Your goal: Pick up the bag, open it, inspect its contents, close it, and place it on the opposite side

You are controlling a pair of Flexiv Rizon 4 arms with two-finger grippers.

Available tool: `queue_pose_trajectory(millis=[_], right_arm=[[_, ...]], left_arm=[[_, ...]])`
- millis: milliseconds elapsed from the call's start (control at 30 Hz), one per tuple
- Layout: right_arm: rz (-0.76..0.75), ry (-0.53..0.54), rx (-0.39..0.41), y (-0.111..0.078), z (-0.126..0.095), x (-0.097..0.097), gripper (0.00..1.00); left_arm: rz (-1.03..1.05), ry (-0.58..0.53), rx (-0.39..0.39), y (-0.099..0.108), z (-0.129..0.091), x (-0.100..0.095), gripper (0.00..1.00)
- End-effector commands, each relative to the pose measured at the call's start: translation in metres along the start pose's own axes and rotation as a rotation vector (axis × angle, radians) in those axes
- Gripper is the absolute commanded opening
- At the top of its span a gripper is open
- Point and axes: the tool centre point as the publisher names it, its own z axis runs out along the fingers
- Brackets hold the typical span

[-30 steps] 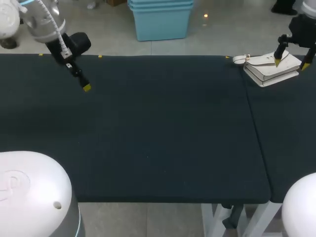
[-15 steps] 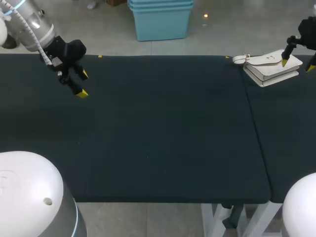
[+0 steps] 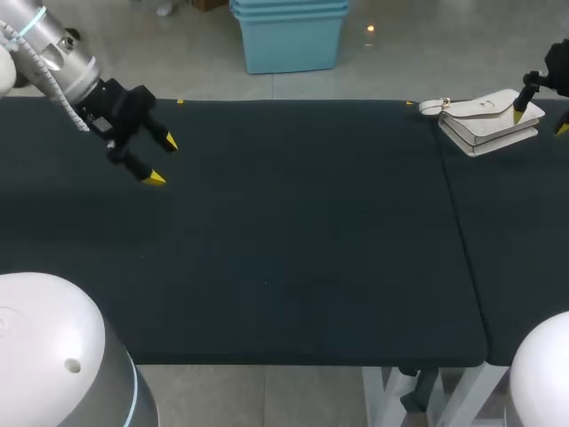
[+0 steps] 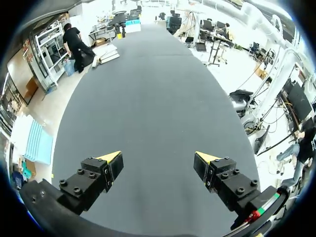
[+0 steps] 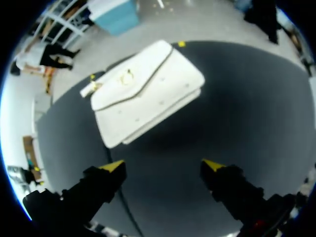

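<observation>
Task barely begun: the closed bag [image 3: 487, 120] lies flat at the table's [image 3: 293, 222] far right corner, not yet lifted. The right gripper [image 5: 162, 165] hangs beside it, wide open and empty. The left gripper [image 3: 163, 160], open and empty, hangs near the far left edge.

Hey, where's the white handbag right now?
The white handbag lies flat on the table near its far edge, on the head view's right, just ahead of the open right gripper.

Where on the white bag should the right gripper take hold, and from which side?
Probably grip the white bag at its right end, coming from the right with the right gripper. It lies flat with its flap up, so its right end stands free.
</observation>
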Motion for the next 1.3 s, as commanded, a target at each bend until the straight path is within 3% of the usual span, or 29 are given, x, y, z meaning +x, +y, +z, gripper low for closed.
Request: queue_pose_trajectory(millis=[33,267,733,1267,1300], right_arm=[[0.003,0.014,0.027,0.018,0.006,-0.013,1.00],[-0.043,0.019,0.039,0.042,0.010,-0.026,1.00],[-0.038,0.043,0.037,0.087,0.018,-0.034,1.00],[-0.050,0.069,0.092,0.122,0.030,-0.045,1.00],[-0.054,0.071,0.097,0.124,0.031,-0.044,0.96]], left_arm=[[0.000,0.019,0.012,0.003,0.001,-0.009,1.00],[0.000,0.019,0.012,0.003,0.001,-0.009,1.00],[0.000,0.019,0.012,0.003,0.001,-0.009,1.00],[0.000,0.019,0.012,0.003,0.001,-0.009,1.00],[0.000,0.019,0.012,0.003,0.001,-0.009,1.00]])
